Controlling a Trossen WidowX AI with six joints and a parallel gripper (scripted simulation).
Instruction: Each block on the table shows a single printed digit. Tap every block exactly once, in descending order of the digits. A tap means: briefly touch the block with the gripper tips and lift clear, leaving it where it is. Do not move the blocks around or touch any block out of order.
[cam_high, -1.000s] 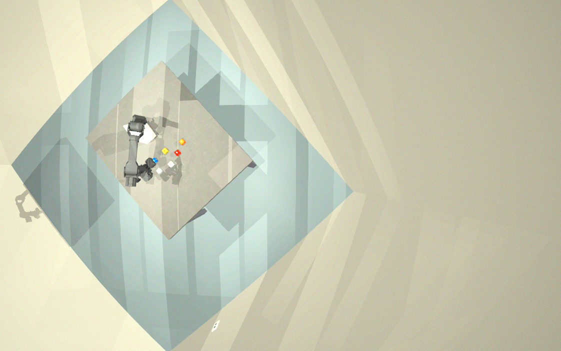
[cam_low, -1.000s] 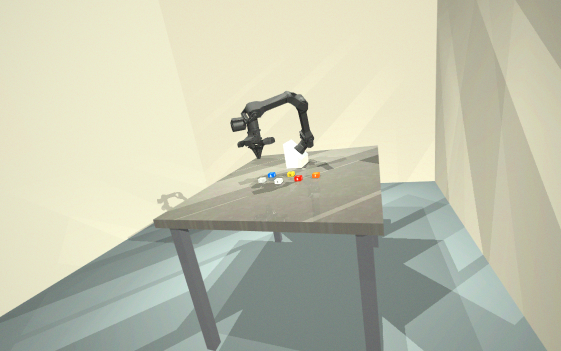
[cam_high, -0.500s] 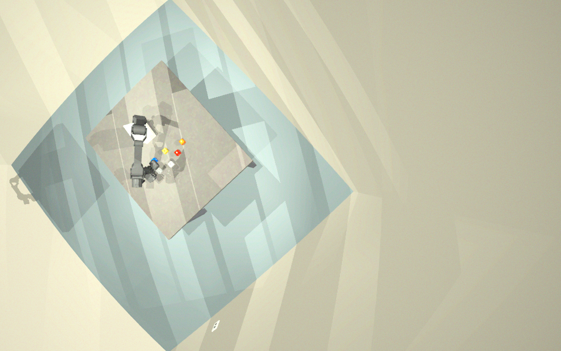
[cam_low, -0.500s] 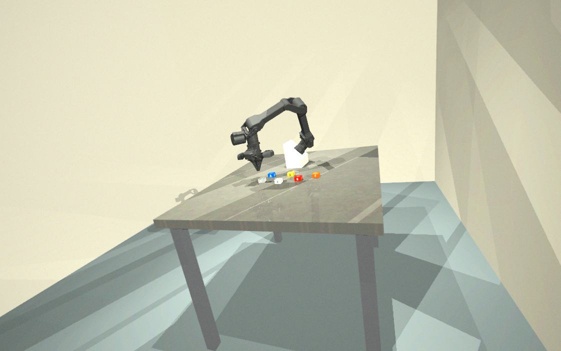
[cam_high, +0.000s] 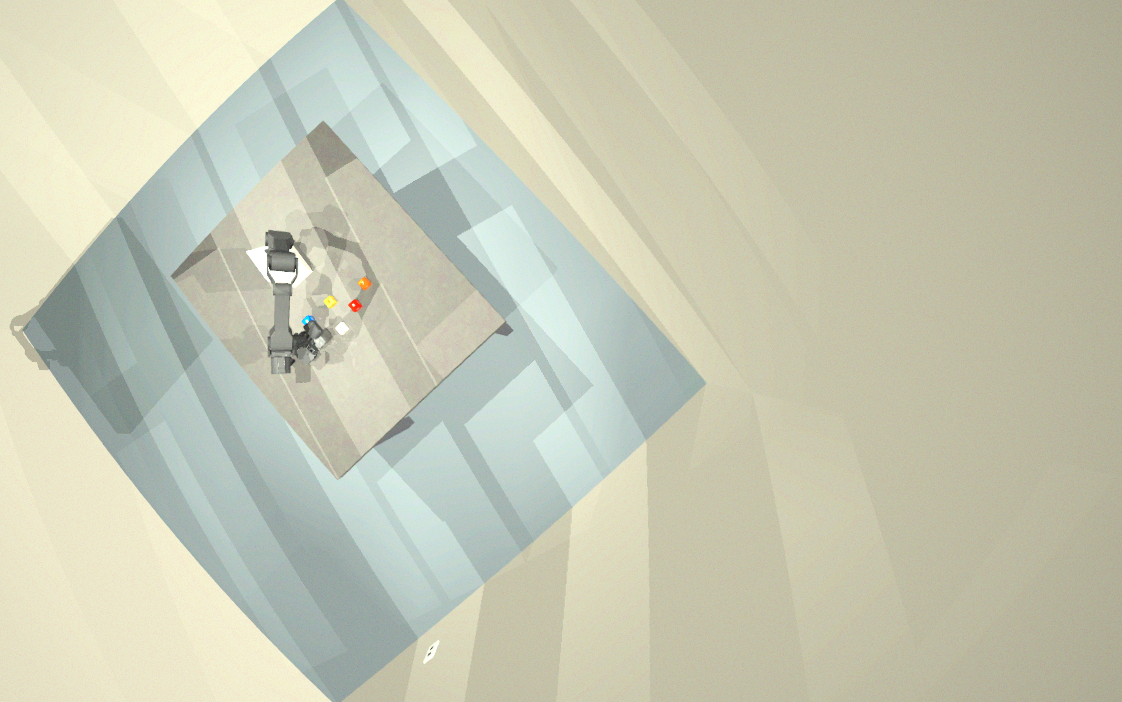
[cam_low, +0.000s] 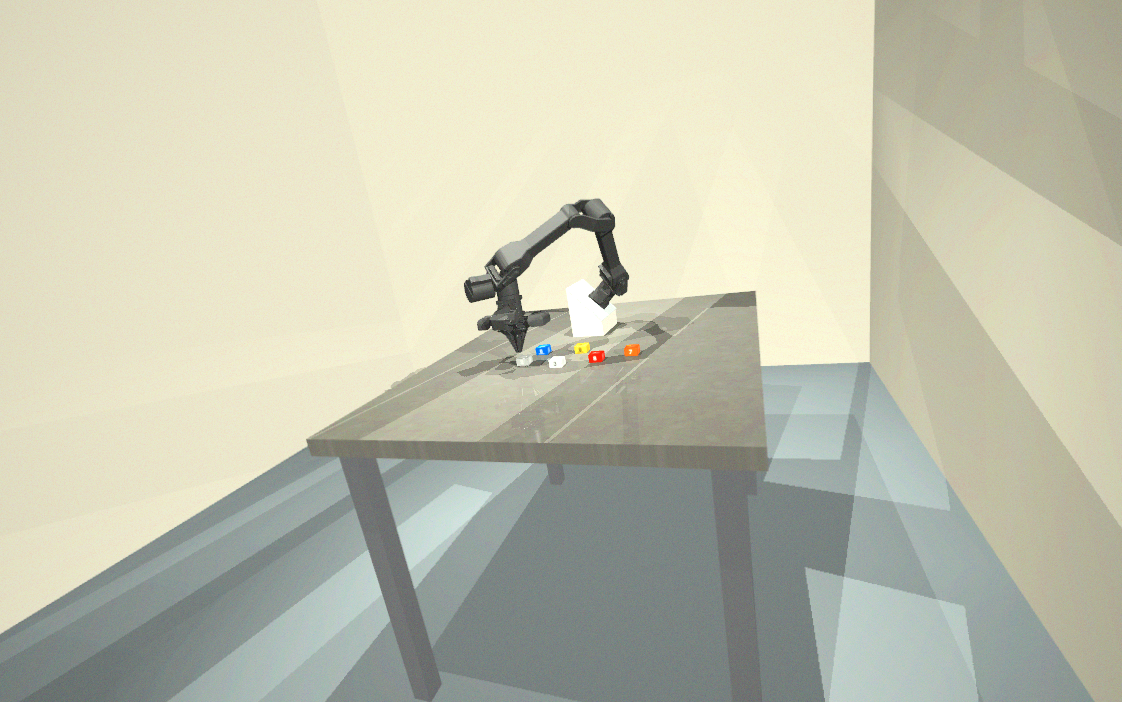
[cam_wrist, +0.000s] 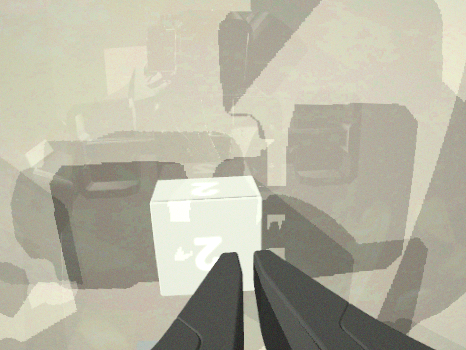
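My gripper (cam_wrist: 245, 266) (cam_low: 517, 342) (cam_high: 314, 333) is shut and empty. It hangs just above a pale white block (cam_wrist: 200, 222) (cam_low: 523, 360) that shows the digit 2. In the wrist view the fingertips overlap the block's near face. Beside it on the table (cam_low: 661, 413) (cam_high: 397, 248) lie a blue block (cam_low: 542, 350) (cam_high: 307, 319), a white block (cam_low: 556, 361) (cam_high: 341, 328), a yellow block (cam_low: 581, 348) (cam_high: 330, 302), a red block (cam_low: 595, 356) (cam_high: 354, 305) and an orange block (cam_low: 631, 351) (cam_high: 364, 283). Their digits are too small to read here.
The arm's white base block (cam_low: 591, 312) (cam_high: 258, 260) stands at the back of the table, behind the row of blocks. The arm arches from it over the blocks' left end. The table's edges are far from the blocks.
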